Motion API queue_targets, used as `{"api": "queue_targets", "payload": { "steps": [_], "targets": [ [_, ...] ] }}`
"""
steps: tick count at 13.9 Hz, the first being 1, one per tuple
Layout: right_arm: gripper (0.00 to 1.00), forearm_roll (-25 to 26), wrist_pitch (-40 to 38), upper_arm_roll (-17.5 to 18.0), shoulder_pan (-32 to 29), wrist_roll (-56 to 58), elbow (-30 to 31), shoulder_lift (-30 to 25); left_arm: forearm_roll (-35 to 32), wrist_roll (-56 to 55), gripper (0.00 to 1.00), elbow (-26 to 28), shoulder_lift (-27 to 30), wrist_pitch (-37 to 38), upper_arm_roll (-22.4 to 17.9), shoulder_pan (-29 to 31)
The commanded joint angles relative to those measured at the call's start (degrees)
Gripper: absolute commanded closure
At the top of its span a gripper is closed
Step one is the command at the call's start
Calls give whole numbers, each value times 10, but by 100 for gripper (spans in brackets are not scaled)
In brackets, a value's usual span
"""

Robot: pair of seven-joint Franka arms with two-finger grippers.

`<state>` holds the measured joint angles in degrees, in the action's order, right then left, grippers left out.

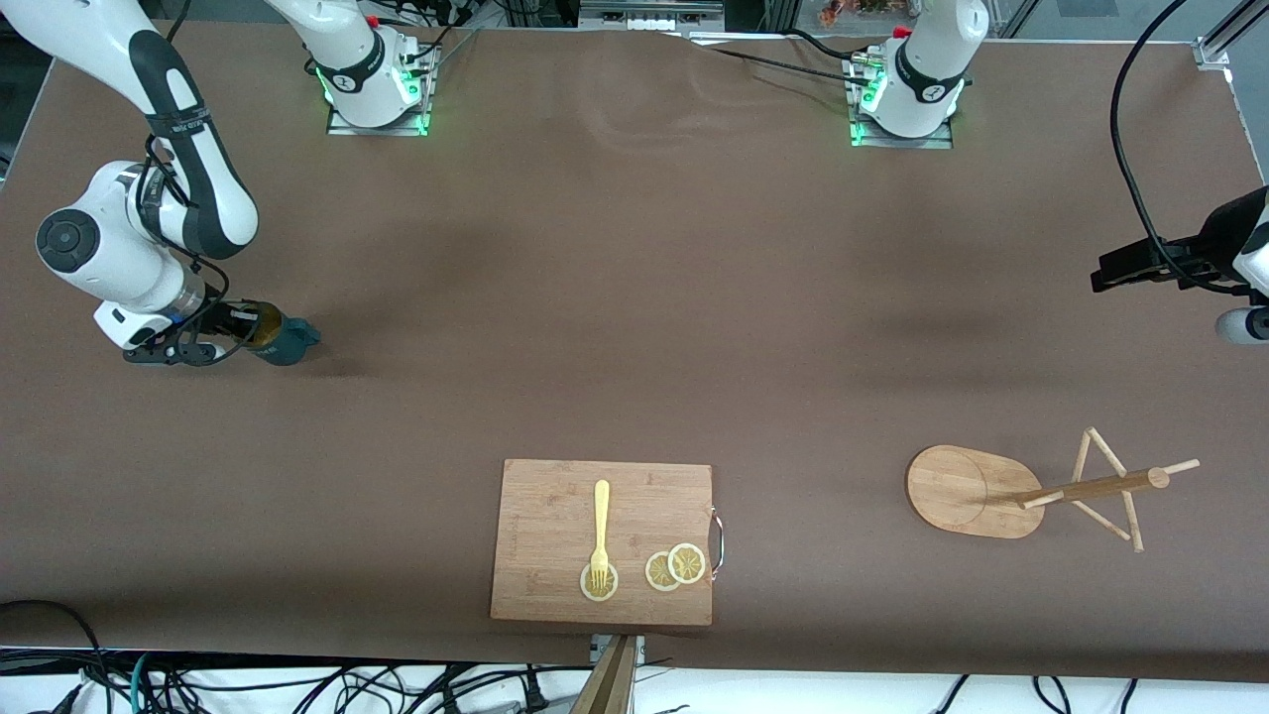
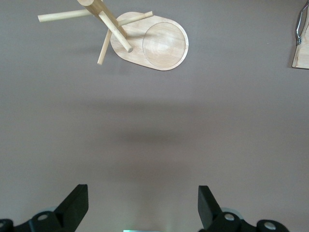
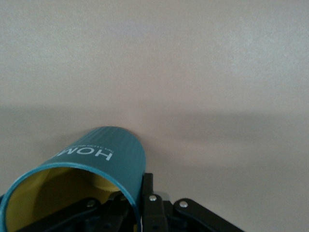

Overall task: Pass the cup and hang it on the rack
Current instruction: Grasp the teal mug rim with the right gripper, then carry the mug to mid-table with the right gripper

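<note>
The dark teal cup (image 1: 288, 342) lies on its side, low at the right arm's end of the table, its yellow inside facing the wrist camera. My right gripper (image 1: 238, 332) is shut on the cup (image 3: 111, 154): one finger is inside the mouth and the other (image 3: 147, 186) is outside, pinching the wall. The wooden rack (image 1: 967, 491) stands toward the left arm's end, nearer the front camera, and its post (image 1: 1091, 486) carries thin pegs. My left gripper (image 1: 1110, 273) waits in the air, open and empty (image 2: 143, 195). The rack (image 2: 164, 46) shows ahead of it.
A bamboo cutting board (image 1: 555, 506) lies near the table's front edge at the middle. On it are a yellow fork (image 1: 601, 526) and lemon slices (image 1: 674, 567). Its corner and metal handle (image 2: 300, 34) show in the left wrist view. Cables run below the front edge.
</note>
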<state>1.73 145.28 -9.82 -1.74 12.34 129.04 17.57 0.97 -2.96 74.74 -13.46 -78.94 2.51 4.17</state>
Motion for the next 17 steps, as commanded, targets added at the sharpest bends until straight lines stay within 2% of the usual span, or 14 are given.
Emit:
{"api": "queue_targets", "payload": {
  "steps": [1,2,4,7,9,12,13,14,17],
  "targets": [
    [100,-10,-18,12,2,10,-14,-9,-4,-4,0,-19,-10,5,0,-3],
    [100,-10,-52,16,2,9,-32,-13,-4,-4,0,-19,-10,5,0,-3],
    [100,-10,-166,38,2,5,-90,-16,-5,-4,0,-19,-9,5,0,-3],
    [100,-12,-317,102,3,-39,-177,-16,-4,-4,0,-19,-9,5,0,-3],
    [100,-12,-329,152,3,-93,-197,-18,-4,-4,0,-19,-9,5,1,-3],
    [100,-14,-323,254,8,-266,-223,-14,-5,-4,0,-25,-10,5,0,-2],
    [100,-15,-315,276,22,-306,-230,-11,-4,-4,0,-25,-10,6,0,0],
    [100,-15,-307,282,55,-330,-248,13,-4,-4,0,-25,-10,7,0,2],
    [100,-13,-307,281,170,-442,-351,103,-4,-2,0,-27,-9,8,0,2]
  ]
}}
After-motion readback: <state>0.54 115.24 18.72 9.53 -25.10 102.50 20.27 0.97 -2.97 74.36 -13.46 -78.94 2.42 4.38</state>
